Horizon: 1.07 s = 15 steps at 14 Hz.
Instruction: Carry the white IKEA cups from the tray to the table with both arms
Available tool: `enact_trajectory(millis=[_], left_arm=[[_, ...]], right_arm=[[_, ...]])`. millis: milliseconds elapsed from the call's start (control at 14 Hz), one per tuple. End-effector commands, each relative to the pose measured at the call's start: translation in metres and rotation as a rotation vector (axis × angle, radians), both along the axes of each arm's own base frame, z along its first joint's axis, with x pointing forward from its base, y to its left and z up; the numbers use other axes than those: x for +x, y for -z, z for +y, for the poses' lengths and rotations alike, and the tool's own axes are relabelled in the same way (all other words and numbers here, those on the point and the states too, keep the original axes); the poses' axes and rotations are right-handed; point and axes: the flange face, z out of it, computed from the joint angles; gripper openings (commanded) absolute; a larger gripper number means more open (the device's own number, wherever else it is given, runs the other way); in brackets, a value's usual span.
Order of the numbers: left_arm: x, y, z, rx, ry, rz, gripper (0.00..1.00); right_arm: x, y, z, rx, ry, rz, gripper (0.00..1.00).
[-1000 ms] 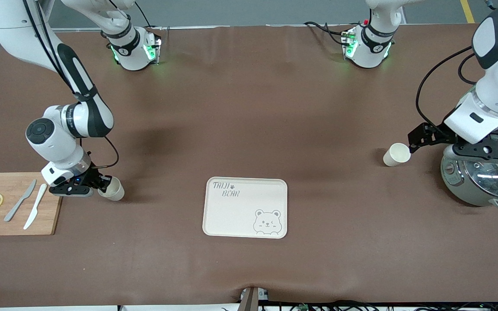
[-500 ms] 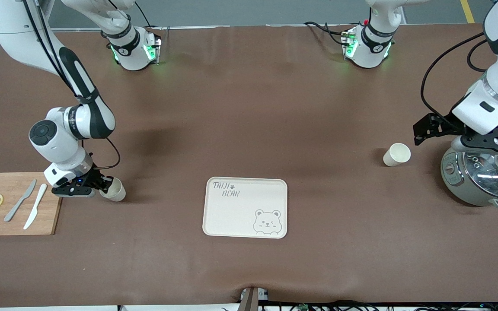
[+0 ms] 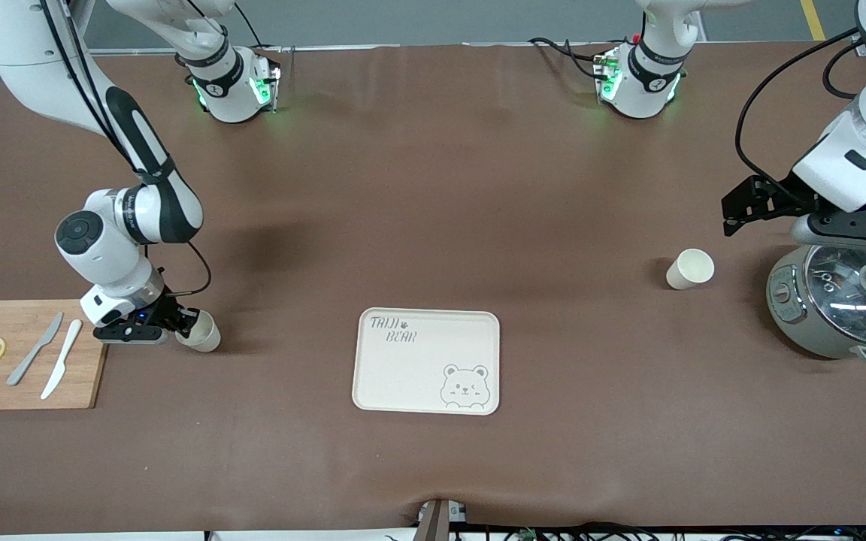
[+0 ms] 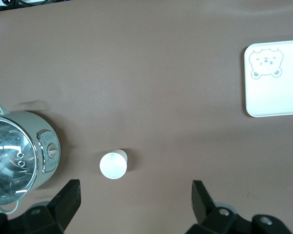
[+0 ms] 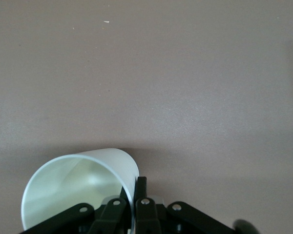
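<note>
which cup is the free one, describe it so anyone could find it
Start at the grey-green lidded pot at the left arm's end of the table. The small white cup stands beside it on the bare cloth, toward the bear tray. Unlike the other cup, no pincer holds it.

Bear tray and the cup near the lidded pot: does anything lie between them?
Nothing. In the front view only bare brown table cover runs from the tray to the cup; the left wrist view shows the same.
</note>
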Motion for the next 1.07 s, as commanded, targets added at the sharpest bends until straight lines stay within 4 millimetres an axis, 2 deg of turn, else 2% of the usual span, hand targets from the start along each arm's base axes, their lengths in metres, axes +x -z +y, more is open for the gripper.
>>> enact_trajectory(millis=[0,71,214,286,429,643,1000], left_arm=[[-0.003,-0.006,0.007,0.007,-0.007,0.017,1.00],[-0.004,-0.007,0.020,0.012,-0.024,0.026,1.00],[-0.009,-0.008,0.030,0.009,-0.014,0.054,1.00],[-0.010,-0.008,0.027,0.010,-0.009,0.056,1.00],[-0.010,-0.008,0.027,0.010,-0.009,0.057,1.00],[-0.012,-0.009,0.026,0.010,-0.009,0.062,1.00],[-0.010,-0.012,0.051,-0.048,-0.057,0.061,1.00]], right_arm=[[0.002,0.001,-0.004,0.009,-0.002,-0.009,0.72],[0.002,0.000,-0.007,0.009,0.004,-0.011,1.00],[0.003,-0.003,-0.008,0.009,0.004,-0.012,1.00],[0.003,-0.008,-0.008,0.008,0.003,-0.015,1.00],[0.002,-0.030,-0.009,0.001,0.001,-0.003,1.00],[-0.003,-0.089,-0.013,-0.016,-0.003,0.080,1.00],[-0.018,-0.203,-0.015,-0.042,-0.046,0.192,1.00]])
